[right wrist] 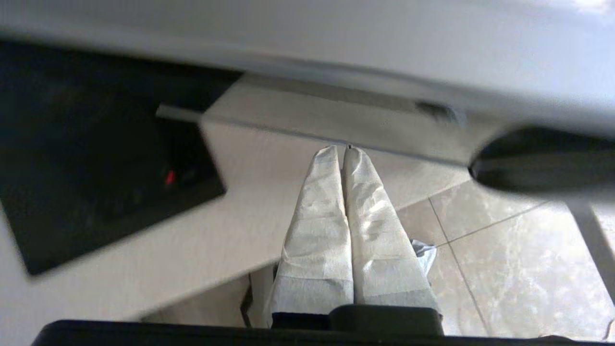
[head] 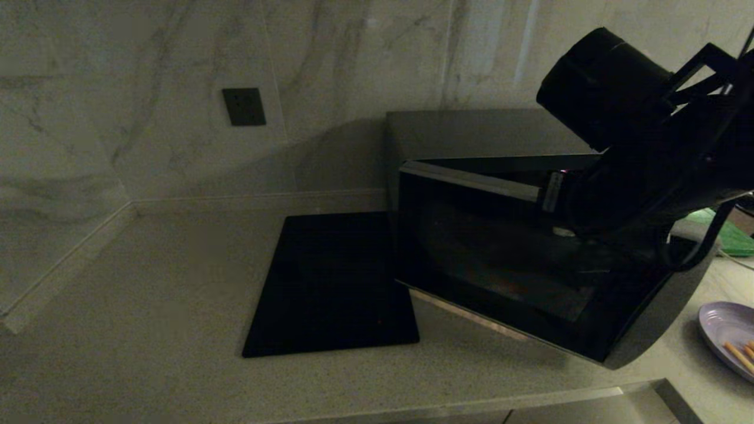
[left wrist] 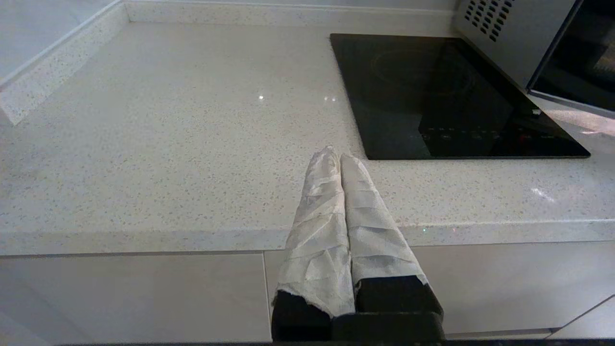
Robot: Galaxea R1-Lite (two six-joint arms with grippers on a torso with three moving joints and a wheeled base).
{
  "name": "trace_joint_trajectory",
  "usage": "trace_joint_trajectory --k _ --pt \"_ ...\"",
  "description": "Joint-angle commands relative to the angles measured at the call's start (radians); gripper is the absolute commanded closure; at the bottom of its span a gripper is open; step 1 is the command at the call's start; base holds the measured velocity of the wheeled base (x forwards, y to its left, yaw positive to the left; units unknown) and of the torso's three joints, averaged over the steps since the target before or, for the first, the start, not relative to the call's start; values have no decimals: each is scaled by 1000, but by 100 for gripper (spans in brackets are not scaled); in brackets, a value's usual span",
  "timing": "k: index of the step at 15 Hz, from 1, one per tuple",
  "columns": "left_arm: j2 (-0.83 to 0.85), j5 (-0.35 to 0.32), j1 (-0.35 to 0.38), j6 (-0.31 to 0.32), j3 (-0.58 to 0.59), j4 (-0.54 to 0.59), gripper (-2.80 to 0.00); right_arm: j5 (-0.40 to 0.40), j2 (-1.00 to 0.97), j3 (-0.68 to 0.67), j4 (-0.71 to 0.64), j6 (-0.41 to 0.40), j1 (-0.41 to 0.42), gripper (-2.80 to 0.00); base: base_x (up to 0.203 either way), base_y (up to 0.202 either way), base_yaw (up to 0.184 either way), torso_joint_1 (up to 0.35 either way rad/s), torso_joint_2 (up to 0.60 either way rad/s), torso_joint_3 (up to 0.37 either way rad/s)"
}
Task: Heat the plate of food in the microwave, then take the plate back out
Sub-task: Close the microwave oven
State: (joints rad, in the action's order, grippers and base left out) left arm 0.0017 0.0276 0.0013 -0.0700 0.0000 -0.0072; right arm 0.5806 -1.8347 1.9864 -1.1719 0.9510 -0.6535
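We see our right arm reaching across the upper front of the microwave [head: 506,247], its dark bulk covering the appliance's right side in the head view. The right pincer [right wrist: 342,150] is closed, its two cloth-wrapped fingers [right wrist: 317,226] pressed flat against each other with nothing between them. Beneath its fingers runs the pale edge of the worktop [right wrist: 144,250], and past that edge the tiled floor [right wrist: 519,269] lies below. To one side of the pincer sits the black glass square [right wrist: 96,158] with a small red light on it; over the pincer hangs a blurred grey surface and a dark rounded shape, which we cannot identify with certainty.

The microwave door stands swung partly outward, its dark glass angled toward the black glass square [head: 336,282]. The plate of food [head: 730,338] rests on the worktop [head: 147,306] beside the microwave's right front corner, lower than our right arm and apart from it, with a few orange sticks lying on its lavender surface. A green board [head: 733,235] shows behind the arm.

Our left pincer [left wrist: 340,154] is likewise closed and empty, held out over the front edge of the worktop, with the black glass square ahead of it and off to the microwave's side.
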Motion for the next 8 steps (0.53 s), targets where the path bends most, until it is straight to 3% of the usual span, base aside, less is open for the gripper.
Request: trace_joint_trajectory --k 1,8 --pt "0 1 0 -1 0 0 0 -1 -4 0 -3 5 68 0 0 0 0 0 0 0" --pt "0 0 0 -1 0 0 0 -51 4 1 74 -57 318 0 0 0 0 0 0 0"
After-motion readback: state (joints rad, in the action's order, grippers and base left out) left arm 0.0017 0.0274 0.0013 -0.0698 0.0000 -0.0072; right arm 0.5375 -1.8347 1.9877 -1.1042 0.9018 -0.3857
